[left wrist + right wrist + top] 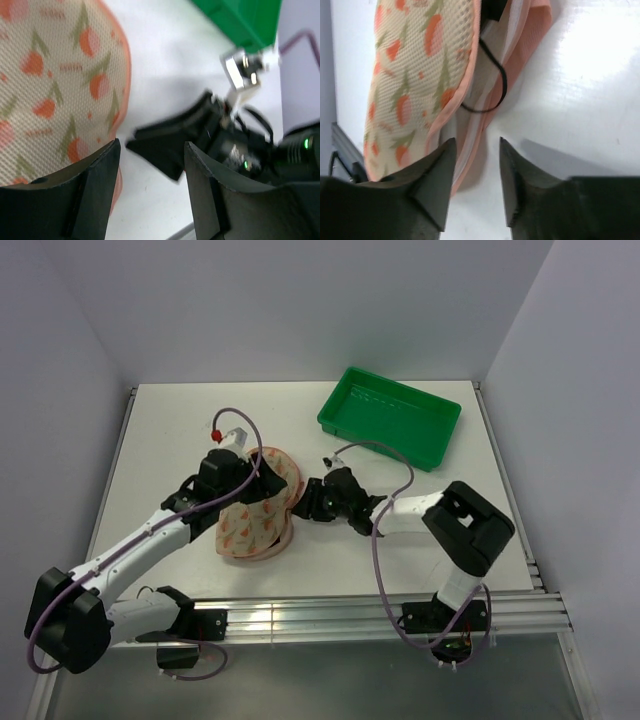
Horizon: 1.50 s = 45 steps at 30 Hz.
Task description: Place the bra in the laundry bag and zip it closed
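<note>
**Bra [504, 80] in the bag [420, 65], one strap out, zip not done**

Bra's sitting between the two halves of the bag, near the middle of the table [170, 430]. The halves aren't shut on each other, so the mouth gapes toward my right arm. From the right wrist cam I can see one thin black strap looping out over the lower rim. My guess is it needs poking back in first, or the zip will chew on it.

Right claw [476, 142] is down low just beside the bag's rim and pointed into the mouth. Its jaws are partway apart with nothing between them. I'd say it's parked there because that's the open side, where the strap and the zip rim both are.

Left claw [152, 145] is over the far side of the bag, jaws well apart, also gripping nothing. Its cam shows the printed dome on one side and the right claw across from it.

With one claw on each side of the bag, I reckon one pins the fabric while the other runs the zip. I can't spot the zip pull in any view, though.

Green tray [390, 415] is well apart at the back right, not involved.
</note>
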Each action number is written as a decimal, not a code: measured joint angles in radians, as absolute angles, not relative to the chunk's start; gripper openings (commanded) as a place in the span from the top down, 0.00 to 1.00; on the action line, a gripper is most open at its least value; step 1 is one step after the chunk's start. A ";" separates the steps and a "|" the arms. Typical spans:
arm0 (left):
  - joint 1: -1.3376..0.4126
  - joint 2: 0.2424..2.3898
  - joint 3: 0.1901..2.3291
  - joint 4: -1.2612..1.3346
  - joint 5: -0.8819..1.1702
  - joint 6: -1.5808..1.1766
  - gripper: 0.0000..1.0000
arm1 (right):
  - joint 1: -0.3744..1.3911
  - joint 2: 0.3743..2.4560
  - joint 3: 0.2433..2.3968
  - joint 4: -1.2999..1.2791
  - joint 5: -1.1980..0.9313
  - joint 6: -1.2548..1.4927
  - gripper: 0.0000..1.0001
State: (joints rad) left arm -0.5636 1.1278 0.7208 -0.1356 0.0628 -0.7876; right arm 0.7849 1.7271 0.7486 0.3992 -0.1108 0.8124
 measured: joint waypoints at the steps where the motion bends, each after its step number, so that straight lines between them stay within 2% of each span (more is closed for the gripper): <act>1: -0.556 1.131 0.736 -0.134 0.056 -0.778 0.40 | 0.785 1.705 0.734 0.401 -0.110 0.813 0.45; 2: -0.535 1.140 0.757 -0.127 0.054 -0.767 0.40 | 0.785 1.674 0.709 0.408 -0.109 0.816 0.36; 3: -0.514 1.148 0.768 -0.117 0.055 -0.761 0.40 | 0.786 1.649 0.686 0.416 -0.108 0.824 0.33; 4: -0.477 1.164 0.783 -0.105 0.053 -0.753 0.40 | 0.789 1.623 0.661 0.426 -0.108 0.827 0.23; 8: -0.366 1.240 0.817 -0.064 0.051 -0.746 0.40 | 0.818 1.536 0.559 0.473 -0.109 0.864 0.10; 11: -0.315 1.306 0.832 -0.038 0.058 -0.749 0.39 | 0.877 1.523 0.542 0.496 -0.114 0.883 0.07; 19: -0.303 1.477 0.957 -0.026 0.054 -0.747 0.38 | 0.916 1.633 0.564 0.595 -0.167 0.937 0.08; 24: -0.294 1.577 1.045 -0.009 0.047 -0.740 0.38 | 0.916 1.724 0.607 0.633 -0.188 0.970 0.23; 27: -0.283 1.602 1.045 -0.004 0.054 -0.741 0.38 | 0.916 1.760 0.628 0.660 -0.193 0.994 0.48; 29: -0.277 1.605 1.042 -0.002 0.055 -0.743 0.38 | 0.916 1.786 0.638 0.681 -0.192 1.012 0.77; 30: -0.275 1.603 1.040 0.002 0.055 -0.743 0.38 | 0.916 1.794 0.640 0.686 -0.192 1.015 0.84; 31: -0.274 1.597 1.032 0.011 0.055 -0.744 0.38 | 0.915 1.803 0.641 0.693 -0.191 1.026 0.96; 33: -0.274 1.579 1.008 0.019 0.051 -0.744 0.38 | 0.908 1.810 0.641 0.696 -0.193 1.033 1.00; 39: -0.274 1.419 0.845 0.014 0.007 -0.743 0.38 | 0.823 1.799 0.642 0.654 -0.339 0.944 1.00; 43: -0.274 1.269 0.705 0.007 -0.039 -0.748 0.37 | 0.735 1.774 0.722 0.390 -0.514 0.724 1.00; 45: -0.274 1.195 0.641 -0.009 -0.062 -0.754 0.36 | 0.719 1.771 0.794 0.253 -0.559 0.601 0.97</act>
State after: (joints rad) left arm -0.2745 1.1950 0.6411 -0.0086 -0.0624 -0.7536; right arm 0.7193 1.7706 0.7937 0.2535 -0.5591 0.6014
